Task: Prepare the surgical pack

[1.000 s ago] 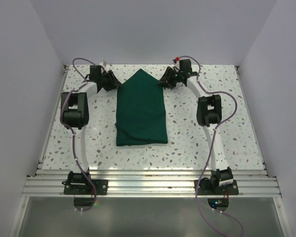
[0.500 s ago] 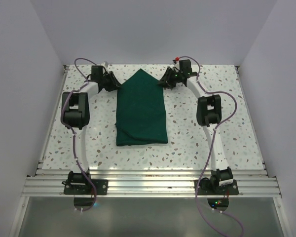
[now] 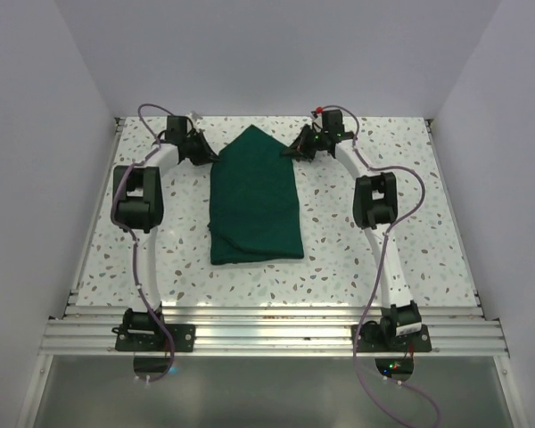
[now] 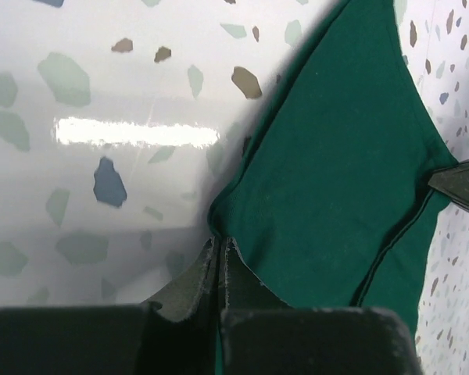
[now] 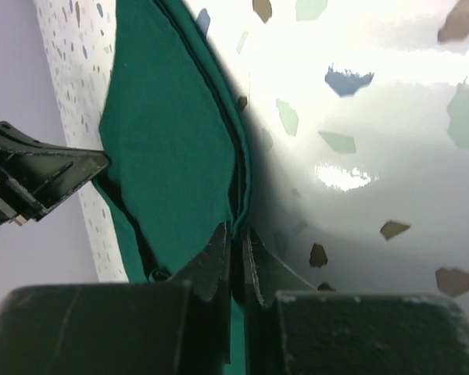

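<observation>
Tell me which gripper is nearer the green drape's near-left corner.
Left. The left gripper is shut on the drape at its left edge, far end, straight beyond that corner. The right gripper pinches the opposite sloping edge, across the fabric.

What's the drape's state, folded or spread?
Folded: the drape is a narrow bundle with a pointed far end; the right wrist view shows stacked layers at its edge. The left gripper and right gripper pinch its far edges.

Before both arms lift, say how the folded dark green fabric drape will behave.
Likely floppy: the dark green fabric drape lies in flat soft layers, so its middle should sag. Left gripper and right gripper pinch thin edges; layers may slip.
</observation>
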